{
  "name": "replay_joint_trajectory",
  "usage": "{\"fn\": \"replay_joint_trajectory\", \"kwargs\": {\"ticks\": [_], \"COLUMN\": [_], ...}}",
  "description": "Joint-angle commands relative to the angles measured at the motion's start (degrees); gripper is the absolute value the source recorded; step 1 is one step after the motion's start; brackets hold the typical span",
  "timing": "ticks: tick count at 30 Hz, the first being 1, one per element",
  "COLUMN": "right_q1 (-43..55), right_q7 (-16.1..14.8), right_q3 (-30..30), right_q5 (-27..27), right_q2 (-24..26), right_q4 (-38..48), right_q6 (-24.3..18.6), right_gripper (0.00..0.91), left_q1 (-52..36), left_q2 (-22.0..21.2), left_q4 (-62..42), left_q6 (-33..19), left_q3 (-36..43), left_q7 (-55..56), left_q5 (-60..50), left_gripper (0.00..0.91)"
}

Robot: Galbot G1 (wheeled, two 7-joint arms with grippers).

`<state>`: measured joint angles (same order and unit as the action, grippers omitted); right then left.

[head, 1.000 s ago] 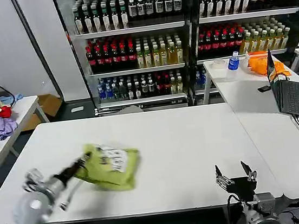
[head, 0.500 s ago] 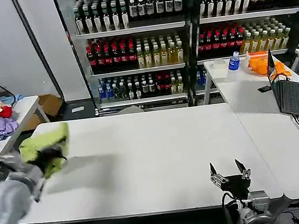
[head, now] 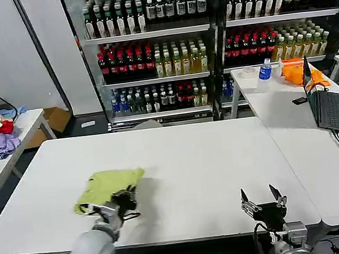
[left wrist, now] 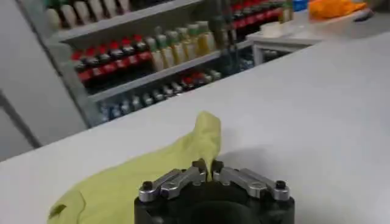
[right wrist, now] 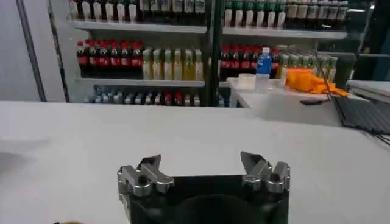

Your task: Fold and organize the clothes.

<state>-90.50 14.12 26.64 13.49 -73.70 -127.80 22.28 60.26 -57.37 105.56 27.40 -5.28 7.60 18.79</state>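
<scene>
A: Currently, left gripper [head: 127, 198] status?
B: Jaws pinched together on the near edge of the T-shirt [head: 107, 187], lower left of the head frame, on the white table [head: 210, 159].
A: Right gripper [head: 263, 201]?
B: Lower right, jaws spread wide, holding nothing.

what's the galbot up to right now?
It is folding a lime T-shirt on the white table. The left tool sits at the near edge of the shirt with its fingers closed together, pinching the fabric by the look of the left wrist view. The shirt lies in a rough folded bundle, plain side up. The right tool is open and idle over the table's near right edge, away from the shirt.
</scene>
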Motion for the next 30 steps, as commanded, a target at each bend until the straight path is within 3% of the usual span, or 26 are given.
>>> {"fn": "replay_joint_trajectory", "kwargs": {"ticks": [1, 8, 9, 10, 11, 16, 22, 26, 30], "right_q1": [-1.0, -1.3, -1.3, -1.3, -1.2, -0.3, 5.3, 13.9, 22.1], "right_q7": [0.0, -0.1, -0.2, -0.2, -0.2, -0.1, 0.8, 3.1, 5.1], "right_q3": [0.7, 0.8, 0.8, 0.8, 0.9, 0.6, -1.9, -5.6, -9.0], "right_q5": [-0.1, -0.1, -0.1, -0.1, 0.0, 0.2, 2.0, 8.0, 14.3], "right_q2": [0.6, 0.9, 1.0, 1.1, 1.3, 1.5, 0.4, -1.6, -3.9], "right_q4": [-0.4, -1.4, -1.6, -1.6, -1.6, -1.3, 1.6, 7.3, 13.2], "right_q6": [-0.7, -0.8, -0.9, -0.9, -0.9, -0.8, 0.7, 2.6, 4.5], "right_gripper": [0.907, 0.907, 0.907, 0.907, 0.907, 0.907, 0.907, 0.907, 0.907], "left_q1": [-11.8, -17.4, -17.5, -17.5, -17.6, -16.6, -12.1, -8.0, -2.8], "left_q2": [-12.3, -17.7, -18.1, -18.3, -18.6, -19.1, -15.8, -12.0, -6.0], "left_q4": [-8.3, -12.3, -12.1, -12.0, -11.9, -11.5, -5.4, 0.6, 4.0], "left_q6": [3.7, 1.5, 1.3, 1.0, 0.4, -5.6, -9.7, -10.2, -11.1], "left_q3": [11.6, 13.6, 13.8, 13.9, 14.0, 13.9, 9.7, 2.2, -3.8], "left_q7": [4.8, 7.2, 7.2, 7.3, 7.1, 6.9, 7.0, 8.1, 9.3], "left_q5": [7.9, 14.3, 14.8, 15.0, 15.6, 17.2, 21.3, 24.1, 19.9], "left_gripper": [0.02, 0.03, 0.131, 0.131, 0.907, 0.907, 0.907, 0.907, 0.907]}}
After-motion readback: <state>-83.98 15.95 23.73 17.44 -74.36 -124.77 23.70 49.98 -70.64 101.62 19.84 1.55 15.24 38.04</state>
